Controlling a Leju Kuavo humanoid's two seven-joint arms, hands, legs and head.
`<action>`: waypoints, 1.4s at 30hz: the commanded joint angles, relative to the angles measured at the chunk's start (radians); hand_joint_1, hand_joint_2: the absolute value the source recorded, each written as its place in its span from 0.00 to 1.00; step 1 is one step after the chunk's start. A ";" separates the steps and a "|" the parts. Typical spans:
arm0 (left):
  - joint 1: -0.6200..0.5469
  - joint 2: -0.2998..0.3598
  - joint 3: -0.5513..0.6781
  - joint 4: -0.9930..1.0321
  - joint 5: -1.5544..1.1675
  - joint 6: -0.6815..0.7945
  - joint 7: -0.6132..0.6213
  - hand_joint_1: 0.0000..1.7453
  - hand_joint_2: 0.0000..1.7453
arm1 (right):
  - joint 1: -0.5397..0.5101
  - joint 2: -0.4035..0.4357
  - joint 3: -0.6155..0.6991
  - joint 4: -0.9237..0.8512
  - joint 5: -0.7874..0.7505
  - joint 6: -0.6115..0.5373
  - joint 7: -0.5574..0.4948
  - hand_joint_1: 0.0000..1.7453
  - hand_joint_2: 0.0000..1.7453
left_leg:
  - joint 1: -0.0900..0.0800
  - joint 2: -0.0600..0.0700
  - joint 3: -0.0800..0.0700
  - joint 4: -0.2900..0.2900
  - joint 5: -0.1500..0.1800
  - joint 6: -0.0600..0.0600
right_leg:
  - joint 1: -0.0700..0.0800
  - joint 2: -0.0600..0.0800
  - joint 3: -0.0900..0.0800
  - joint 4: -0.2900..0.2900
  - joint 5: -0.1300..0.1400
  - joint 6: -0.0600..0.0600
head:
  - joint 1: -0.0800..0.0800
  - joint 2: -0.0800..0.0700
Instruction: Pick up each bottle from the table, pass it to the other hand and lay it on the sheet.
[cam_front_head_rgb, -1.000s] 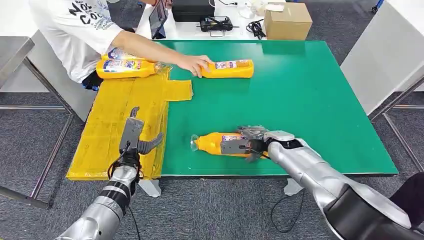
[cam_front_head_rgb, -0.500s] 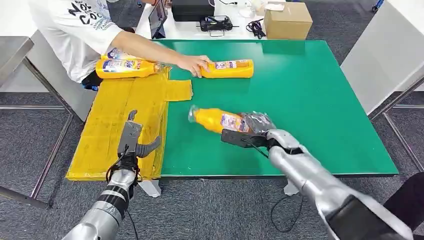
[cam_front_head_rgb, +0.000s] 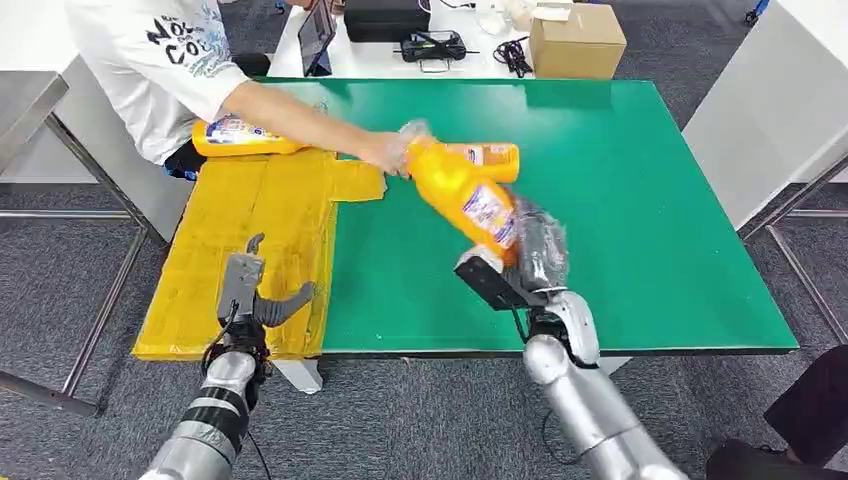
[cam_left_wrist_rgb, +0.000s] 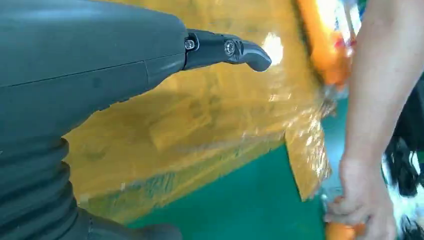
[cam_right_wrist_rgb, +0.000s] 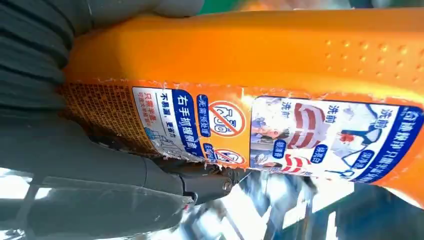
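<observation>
Your right hand (cam_front_head_rgb: 520, 262) grips a raised bottle (cam_front_head_rgb: 462, 192) beside a person's hand (cam_front_head_rgb: 383, 152); collision risk; left hand (cam_front_head_rgb: 255, 295) empty

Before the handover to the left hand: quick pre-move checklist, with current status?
1. Right hand grips the lifted bottle: ok.
2. Bottle clear of the green table: ok, raised and tilted.
3. Left hand free to receive: ok, fingers apart over the yellow sheet.
4. Handover path clear: not ok, the person's hand is on the far bottle, close to the lifted one.
5. Room on sheet: ok, two bottles on the sheet at its far end.
6. Grip firmness: cannot tell.
</observation>
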 joint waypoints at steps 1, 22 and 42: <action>-0.012 0.004 -0.021 -0.032 0.321 -0.431 0.022 0.00 1.00 | 0.117 0.092 -0.237 0.004 -0.083 -0.017 -0.224 1.00 1.00 | 0.001 -0.002 0.006 0.000 -0.003 -0.001 | 0.002 -0.002 0.007 -0.001 -0.003 -0.002 | 0.000 0.000; 0.027 0.068 -0.181 -0.193 0.508 -0.663 0.034 0.00 1.00 | 0.113 0.153 -0.169 0.191 -0.109 0.077 -0.319 1.00 1.00 | 0.001 0.003 0.005 -0.001 -0.002 -0.002 | 0.001 0.003 0.005 -0.001 -0.001 -0.003 | 0.001 0.000; 0.017 0.078 -0.297 -0.218 0.480 -0.670 0.002 0.00 1.00 | 0.032 0.276 0.081 0.338 -0.131 0.211 -0.335 1.00 1.00 | 0.001 0.004 0.003 -0.001 -0.002 -0.002 | 0.001 0.003 0.003 0.000 -0.001 -0.003 | 0.000 0.000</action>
